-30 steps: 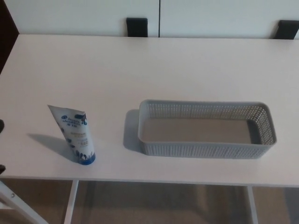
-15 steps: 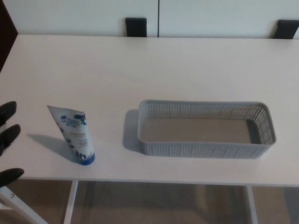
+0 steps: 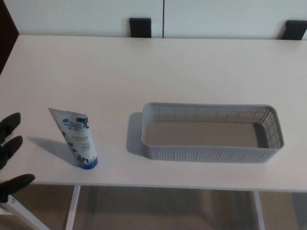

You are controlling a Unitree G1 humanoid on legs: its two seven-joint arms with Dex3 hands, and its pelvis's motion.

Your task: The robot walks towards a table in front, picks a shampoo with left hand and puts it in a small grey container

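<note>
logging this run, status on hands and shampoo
Left hand open beside shampoo, not touching. Right hand not in view. Nothing between shampoo and grey container.

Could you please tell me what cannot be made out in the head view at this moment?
Left hand: only three spread fingertips show; the left edge cuts off the rest.
Right hand: not in the picture.
Shampoo tube: label print too small to read.
Dark shapes behind the table: its far edge hides most of each.
</note>
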